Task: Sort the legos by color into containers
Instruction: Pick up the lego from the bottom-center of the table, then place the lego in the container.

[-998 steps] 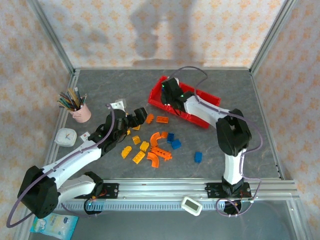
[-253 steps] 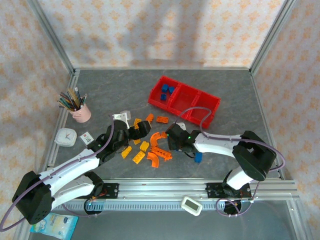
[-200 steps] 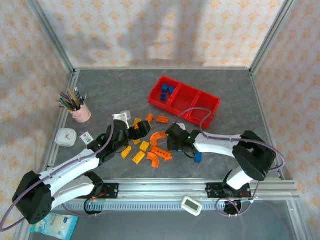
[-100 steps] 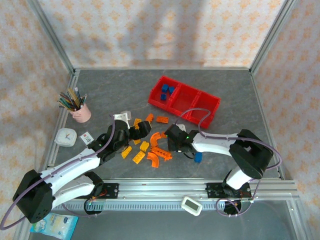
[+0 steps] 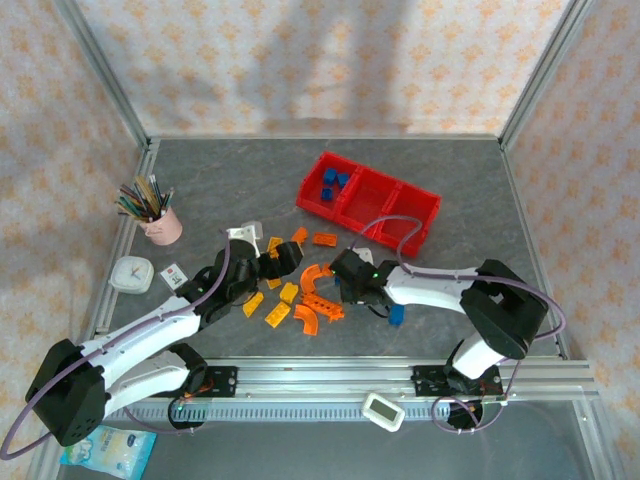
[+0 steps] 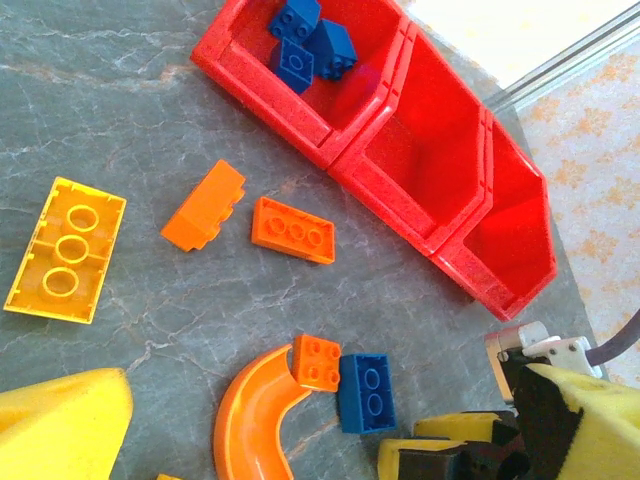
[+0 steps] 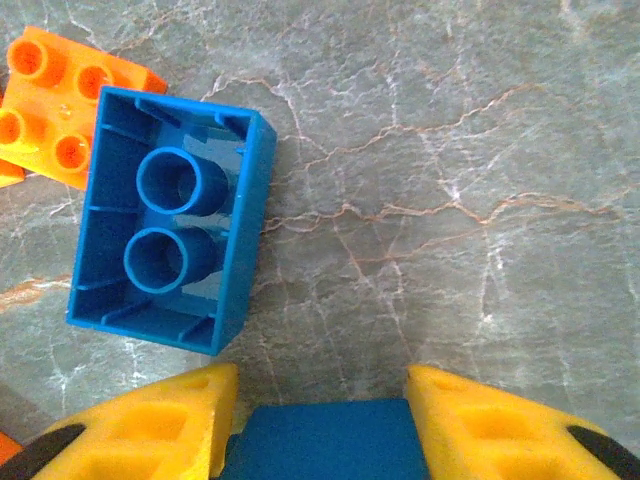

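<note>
A grey marbled surface (image 5: 220, 175) is seen from above, with two arms reaching in from its near edge. A red tray (image 6: 262, 103) of three joined compartments is set at a slant toward the far right. Three blue bricks (image 6: 310, 45) are seen in its left-end compartment. Orange and yellow bricks (image 5: 290, 300) are scattered mid-surface, nearer than the tray and between the two arms. Among them an orange arch (image 6: 250, 420) is found, with a small orange brick (image 6: 317, 362) at one end. The right tool (image 7: 318, 405) is placed at the right edge of this scatter and is closed on a blue brick (image 7: 320, 445), which is pinched between its yellow fingers (image 7: 150, 420). Just beyond it a second blue brick (image 7: 170, 240) is laid hollow side up, one corner touching the small orange brick. A lone blue brick (image 5: 396, 314) is seen apart, at the near right of the scatter beside the right arm. The left tool (image 5: 280, 258) is held over the scatter's left side, its jaws spread wide. A pink cup (image 5: 160, 225) of pencils is stood well off to the left.
</note>
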Tool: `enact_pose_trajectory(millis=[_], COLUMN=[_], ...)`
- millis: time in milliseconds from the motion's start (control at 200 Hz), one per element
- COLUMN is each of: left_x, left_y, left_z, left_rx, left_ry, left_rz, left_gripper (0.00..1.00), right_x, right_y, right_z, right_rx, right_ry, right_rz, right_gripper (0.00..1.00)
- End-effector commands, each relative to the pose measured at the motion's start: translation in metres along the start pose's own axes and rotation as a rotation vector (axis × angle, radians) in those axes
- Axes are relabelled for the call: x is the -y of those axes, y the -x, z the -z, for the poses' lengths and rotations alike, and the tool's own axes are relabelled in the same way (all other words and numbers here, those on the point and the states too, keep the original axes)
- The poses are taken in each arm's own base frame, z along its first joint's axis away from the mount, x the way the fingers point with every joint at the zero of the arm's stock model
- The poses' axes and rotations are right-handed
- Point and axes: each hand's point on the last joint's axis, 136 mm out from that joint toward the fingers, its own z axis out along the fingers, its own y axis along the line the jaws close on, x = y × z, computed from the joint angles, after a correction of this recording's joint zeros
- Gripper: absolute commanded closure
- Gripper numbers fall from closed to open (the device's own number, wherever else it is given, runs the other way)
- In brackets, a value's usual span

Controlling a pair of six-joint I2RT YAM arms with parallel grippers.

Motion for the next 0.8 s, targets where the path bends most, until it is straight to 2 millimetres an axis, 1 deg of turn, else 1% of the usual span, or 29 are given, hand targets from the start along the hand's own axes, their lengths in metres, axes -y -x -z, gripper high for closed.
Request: enact_pose_trajectory(millis=[0, 80, 145, 265, 355, 435, 631, 681, 766, 796], left_x=[0.012, 0.015, 0.018, 0.021, 0.020, 0.020, 0.013, 0.012, 0.011, 0.012], left_y=[0.013, 0.018, 0.024, 0.035, 0.046, 0.056, 0.077, 0.081, 0.086, 0.088], left_z=[0.004, 0.006, 0.009, 0.012, 0.012, 0.011, 0.005, 0.003, -0.001, -0.002], left_rx=[0.025, 0.040, 0.057, 0.089, 0.107, 0.121, 0.144, 0.146, 0.149, 0.150], left_ry=[-0.011, -0.011, -0.015, -0.011, 0.005, 0.011, 0.035, 0.039, 0.042, 0.042], left_rz=[-0.031, -0.040, -0.045, -0.058, -0.064, -0.067, -0.063, -0.063, -0.061, -0.063], left_gripper=[0.01, 0.01, 0.01, 0.01, 0.01, 0.01, 0.01, 0.01, 0.01, 0.01], right_x=[0.000, -0.002, -0.004, -0.009, -0.013, -0.019, -0.029, -0.030, -0.028, -0.028], right_y=[0.026, 0.044, 0.062, 0.108, 0.147, 0.182, 0.256, 0.272, 0.295, 0.301], right_z=[0.025, 0.039, 0.049, 0.063, 0.068, 0.068, 0.046, 0.038, 0.016, 0.010], right_rx=[0.085, 0.128, 0.167, 0.251, 0.325, 0.374, 0.448, 0.461, 0.467, 0.466], right_ry=[-0.007, 0.017, 0.032, 0.047, 0.053, 0.071, 0.053, 0.046, 0.017, 0.014], right_rz=[-0.001, -0.010, -0.016, -0.029, -0.046, -0.060, -0.064, -0.060, -0.064, -0.061], right_gripper=[0.62, 0.62, 0.62, 0.62, 0.62, 0.62, 0.62, 0.62, 0.62, 0.62])
